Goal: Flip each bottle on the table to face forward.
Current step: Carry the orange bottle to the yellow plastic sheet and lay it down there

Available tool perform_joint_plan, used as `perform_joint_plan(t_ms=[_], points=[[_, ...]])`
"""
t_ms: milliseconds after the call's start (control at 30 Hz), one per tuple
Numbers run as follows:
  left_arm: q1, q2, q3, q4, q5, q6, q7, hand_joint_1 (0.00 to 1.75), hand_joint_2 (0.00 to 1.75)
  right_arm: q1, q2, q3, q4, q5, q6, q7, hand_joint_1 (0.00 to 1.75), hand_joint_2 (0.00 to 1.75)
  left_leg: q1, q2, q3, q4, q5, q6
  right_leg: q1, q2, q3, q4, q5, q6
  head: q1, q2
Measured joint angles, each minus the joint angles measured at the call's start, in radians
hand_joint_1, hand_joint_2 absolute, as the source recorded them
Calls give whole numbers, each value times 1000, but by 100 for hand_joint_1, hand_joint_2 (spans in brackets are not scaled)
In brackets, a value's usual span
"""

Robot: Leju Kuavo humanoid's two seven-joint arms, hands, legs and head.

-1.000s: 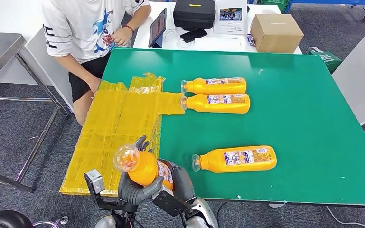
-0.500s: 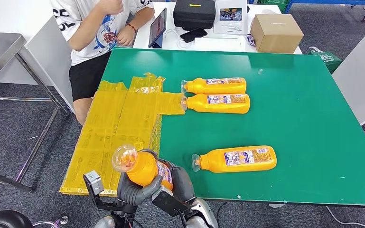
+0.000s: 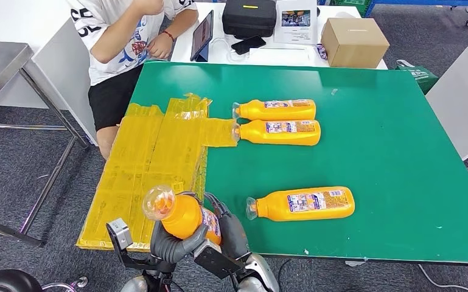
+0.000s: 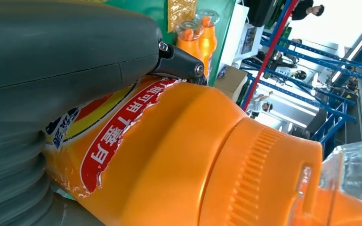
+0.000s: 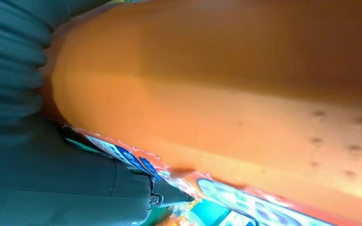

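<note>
- Held bottle [image 3: 182, 216] sits at 7 o'clock of the head view, lifted off the near-left corner of the green desk [image 3: 389, 158], clear cap pointing to 10 o'clock.
- Left hand [image 3: 173, 243] wraps the body from underneath; right hand [image 3: 231, 231] lets go of the base end on the 3 o'clock side. Only the left hand has fingers closed around this one bottle.
- Step in hand, by judgement: letting go with the right hand so the left hand alone holds the bottle.
- Doing it well: one hand keeps a firm hold while the other lets go; smooth plastic looks likely to slip, so keep it low over the desk.
- Set it down lying flat, label up, clear of the lone bottle [image 3: 301, 204] at 5 o'clock.
- Look of the thing: orange plastic body, ribbed orange collar under a transparent cap, red and blue printed label [image 4: 117, 136] with torn edges.
- Two more bottles [image 3: 277, 121] lie side by side near centre, touching, caps toward 9 o'clock beside the yellow sheet [image 3: 152, 158].
</note>
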Motion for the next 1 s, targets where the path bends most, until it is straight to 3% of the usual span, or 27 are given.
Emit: perform_joint_plan(t_ms=[400, 500, 800, 1000], points=[[-27, 0, 31, 11, -79, 83, -20, 175, 175, 12, -17, 32, -94, 14, 33, -8, 0, 0, 0, 0, 0, 0, 0, 0, 0, 0, 0, 0, 0, 0, 0, 0], [-42, 0, 46, 12, -129, 142, -38, 175, 175, 13, -20, 40, -109, 23, 34, -11, 0, 0, 0, 0, 0, 0, 0, 0, 0, 0, 0, 0, 0, 0, 0, 0], [-199, 12, 203, 50, -270, 365, -107, 175, 175, 39, -43, 83, -273, -10, -32, -66, 0, 0, 0, 0, 0, 0, 2, -1, 0, 0, 0, 1, 1, 0, 0, 0], [-265, 25, 266, 48, -302, 422, -116, 175, 175, 68, -57, 75, -418, -108, -82, -89, 0, 0, 0, 0, 0, 0, 2, -1, 0, 0, 0, 1, 1, 0, 0, 0]])
